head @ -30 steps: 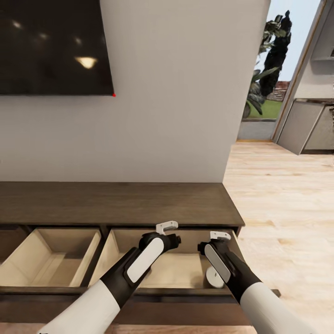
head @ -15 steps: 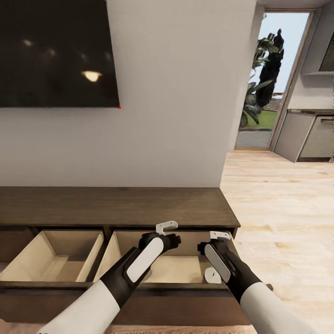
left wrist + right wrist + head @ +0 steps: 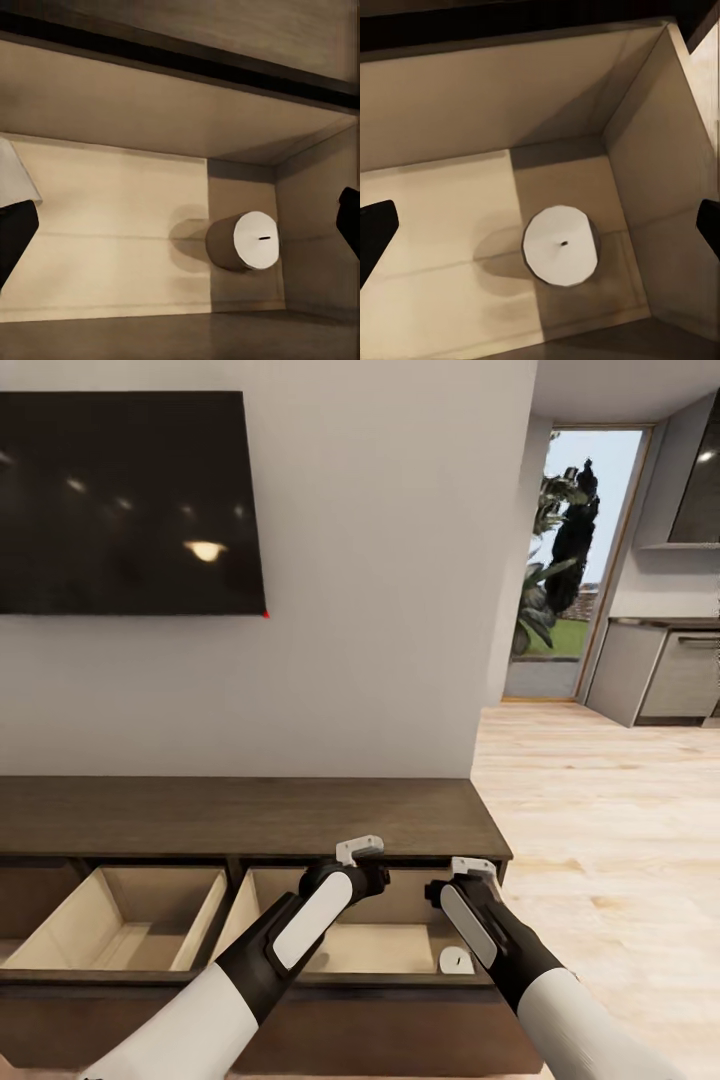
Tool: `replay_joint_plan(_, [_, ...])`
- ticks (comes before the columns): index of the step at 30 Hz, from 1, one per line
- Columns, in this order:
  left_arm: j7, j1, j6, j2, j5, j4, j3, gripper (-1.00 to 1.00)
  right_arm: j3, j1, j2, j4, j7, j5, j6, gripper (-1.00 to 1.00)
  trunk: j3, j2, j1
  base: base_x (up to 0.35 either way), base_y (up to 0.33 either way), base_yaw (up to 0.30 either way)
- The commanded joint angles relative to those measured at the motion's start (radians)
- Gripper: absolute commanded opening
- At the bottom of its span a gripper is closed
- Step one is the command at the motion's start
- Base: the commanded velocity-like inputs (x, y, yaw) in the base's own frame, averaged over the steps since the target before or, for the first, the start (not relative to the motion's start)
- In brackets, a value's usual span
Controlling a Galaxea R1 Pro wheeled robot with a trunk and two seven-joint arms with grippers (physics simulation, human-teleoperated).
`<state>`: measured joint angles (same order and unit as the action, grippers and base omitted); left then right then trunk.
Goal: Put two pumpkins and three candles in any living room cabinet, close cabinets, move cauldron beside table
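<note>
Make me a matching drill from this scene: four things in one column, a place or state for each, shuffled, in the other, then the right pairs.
1. candle
2. television
3. left drawer
4. doorway

A. dark, mounted on the wall
B. pulled open, holds nothing that shows
C. past the wall's end, greenery beyond
D. upright in the right drawer's corner

Pairs: 1-D, 2-A, 3-B, 4-C

A home living room is shown: a flat black television (image 3: 125,500) is mounted on a plain wall above a long low dark-wood cabinet (image 3: 250,815), pale wood flooring (image 3: 600,810) is laid, and a glazed doorway (image 3: 570,560) to greenery is seen beyond.
</note>
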<state>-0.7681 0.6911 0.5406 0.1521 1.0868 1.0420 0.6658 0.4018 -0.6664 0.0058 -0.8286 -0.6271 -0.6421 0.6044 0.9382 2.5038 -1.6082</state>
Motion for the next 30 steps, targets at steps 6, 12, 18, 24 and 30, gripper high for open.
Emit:
replay_joint_plan(6, [-0.008, 0.001, 0.001, 0.000, 0.007, 0.001, 0.001, 1.00, 0.003, -0.001, -0.001, -0.006, -0.010, -0.009, 0.002, 1.00, -0.022, -0.001, 0.003, -0.003, 0.000, 0.000])
replay_joint_plan(12, [-0.008, 0.001, 0.001, 0.000, 0.008, 0.001, 0.000, 1.00, 0.003, -0.001, -0.001, -0.006, -0.009, -0.010, 0.002, 1.00, -0.045, -0.002, 0.006, -0.200, 0.000, 0.000])
replay_joint_plan(18, [-0.008, 0.001, 0.001, 0.000, 0.008, 0.001, 0.000, 1.00, 0.003, -0.001, -0.001, -0.006, -0.009, -0.010, 0.002, 1.00, -0.069, -0.004, 0.008, -0.140, 0.000, 0.000])
replay_joint_plan(24, [-0.008, 0.001, 0.001, 0.000, 0.008, 0.001, 0.000, 1.00, 0.003, -0.001, -0.001, -0.006, -0.009, -0.010, 0.002, 1.00, -0.087, -0.046, 0.031, -0.013, 0.000, 0.000])
replay_joint_plan(30, [-0.008, 0.001, 0.001, 0.000, 0.007, 0.001, 0.000, 1.00, 0.003, -0.001, -0.001, -0.006, -0.009, -0.010, 0.002, 1.00, -0.106, -0.088, 0.054, -0.014, 0.000, 0.000])
